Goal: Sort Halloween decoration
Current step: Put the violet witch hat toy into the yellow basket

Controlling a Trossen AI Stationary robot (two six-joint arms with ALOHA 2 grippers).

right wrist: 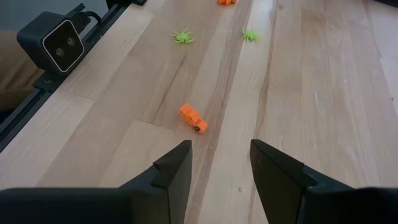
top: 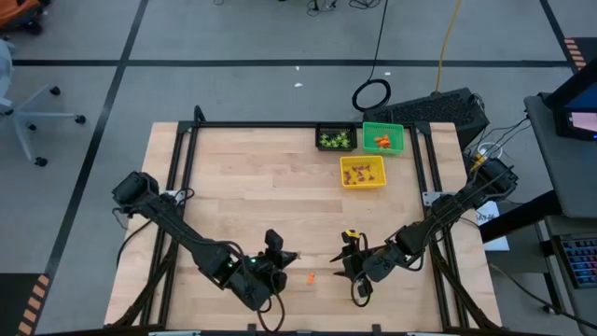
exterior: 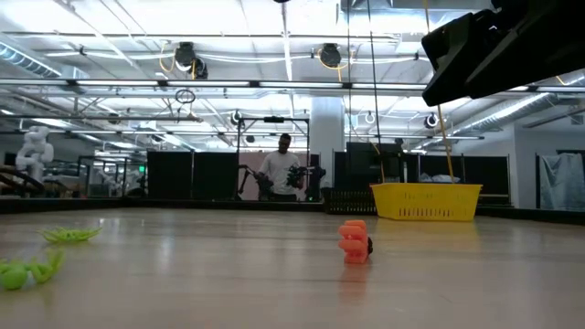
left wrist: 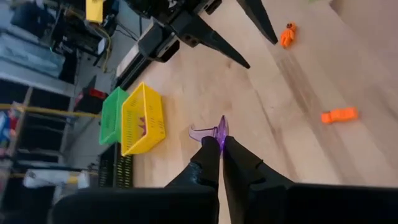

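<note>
My left gripper [left wrist: 221,142] is shut on a small purple trinket [left wrist: 214,132] and holds it above the wooden table near the front edge; it also shows from above [top: 275,250]. My right gripper [right wrist: 221,155] stands open over the table. An orange trinket [right wrist: 193,119] lies just beyond its fingertips, apart from them. That piece [exterior: 354,242] rests on the tabletop, and another orange one [left wrist: 339,115] lies loose nearby. Two light-green spider shapes [right wrist: 182,37] [right wrist: 250,35] lie farther off. My left gripper pinches the purple trinket between its two fingertips [left wrist: 211,152]. One thin end of the piece [left wrist: 198,130] sticks out past the tips. The fingers slant downward and the trinket is lifted clear of the table.
A black bin [top: 336,138], a green bin [top: 382,138] and a yellow bin [top: 362,172] with sorted pieces stand at the far right of the table. A black frame rail [top: 261,124] runs round the table. A camera block [right wrist: 56,43] sits at the edge. A person stands far behind.
</note>
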